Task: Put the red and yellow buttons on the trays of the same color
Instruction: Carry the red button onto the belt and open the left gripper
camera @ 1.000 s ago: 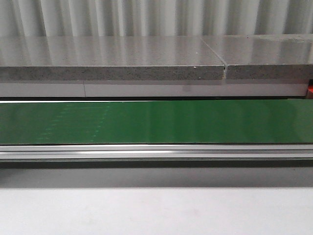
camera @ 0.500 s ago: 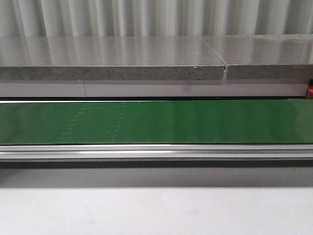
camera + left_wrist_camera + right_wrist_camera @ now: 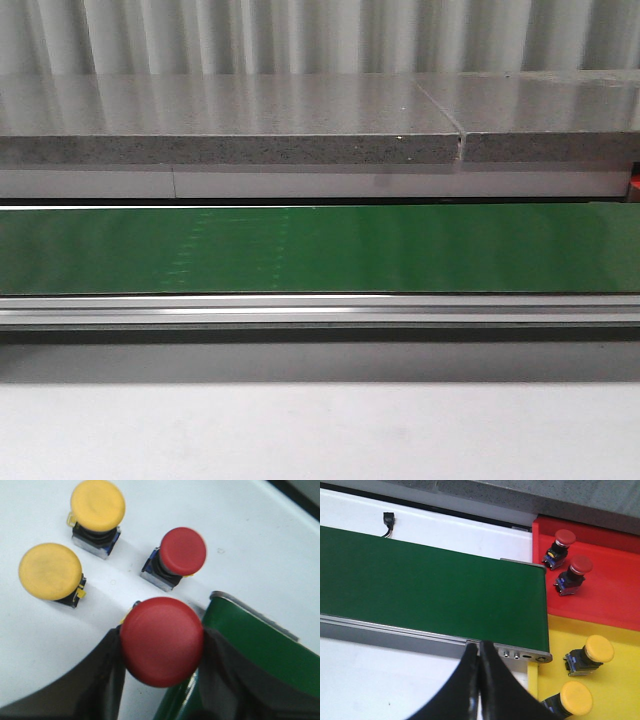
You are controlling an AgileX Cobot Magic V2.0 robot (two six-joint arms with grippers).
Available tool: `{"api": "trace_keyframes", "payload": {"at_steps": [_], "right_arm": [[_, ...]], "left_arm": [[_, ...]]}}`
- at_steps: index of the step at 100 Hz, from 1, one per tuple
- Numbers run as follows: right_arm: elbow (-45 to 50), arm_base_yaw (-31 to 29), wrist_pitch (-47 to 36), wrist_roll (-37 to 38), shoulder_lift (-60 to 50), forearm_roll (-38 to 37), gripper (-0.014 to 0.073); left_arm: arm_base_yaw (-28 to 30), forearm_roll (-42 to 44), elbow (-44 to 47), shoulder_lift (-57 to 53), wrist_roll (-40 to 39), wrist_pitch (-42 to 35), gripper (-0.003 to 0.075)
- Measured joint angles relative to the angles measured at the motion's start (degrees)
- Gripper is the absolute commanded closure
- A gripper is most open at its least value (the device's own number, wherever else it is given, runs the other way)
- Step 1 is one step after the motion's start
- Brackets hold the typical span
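In the left wrist view my left gripper [image 3: 161,642] is shut on a red button [image 3: 161,641], held at the end of the green belt [image 3: 260,645]. On the white table behind it stand another red button [image 3: 181,552] and two yellow buttons [image 3: 97,505] [image 3: 50,571]. In the right wrist view my right gripper [image 3: 479,652] is shut and empty at the near edge of the green belt [image 3: 430,590]. Past the belt's end, the red tray [image 3: 615,595] holds two red buttons [image 3: 564,539] [image 3: 580,566], and the yellow tray [image 3: 620,690] holds two yellow buttons [image 3: 598,649] [image 3: 576,698].
The front view shows only the bare green conveyor belt [image 3: 320,248], its metal rail [image 3: 320,310], a grey stone ledge [image 3: 230,150] behind and white table in front; no arm or button appears there. A black cable end [image 3: 388,519] lies beyond the belt.
A faint pattern on the belt in the front view has drifted to the right. Nothing else differs in that view.
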Motion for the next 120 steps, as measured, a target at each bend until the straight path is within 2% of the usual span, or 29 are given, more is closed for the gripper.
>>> {"api": "trace_keyframes", "payload": {"at_steps": [19,34,73,105,113,120], "right_arm": [[0.0,0.0,0.0,0.0,0.0,0.0,0.0662],[0.0,0.0,0.0,0.0,0.0,0.0,0.0662],[0.0,0.0,0.09,0.0,0.0,0.0,0.0662],[0.0,0.0,0.09,0.0,0.0,0.0,0.0662],[0.0,0.0,0.09,0.0,0.0,0.0,0.0662],[0.0,0.0,0.09,0.0,0.0,0.0,0.0662]], "left_arm": [[-0.53,0.0,0.0,-8.51,2.77,4.86,0.074],[-3.58,0.24,0.0,-11.63,5.58,7.76,0.074],[-10.97,3.3,0.21,-8.15,6.42,9.51,0.074],[-12.66,4.96,0.21,-3.94,6.45,9.88,0.0737],[-12.66,5.15,0.21,-3.94,6.56,10.55,0.0695],[-12.66,5.29,0.21,-3.86,7.24,11.3,0.0591]]}}
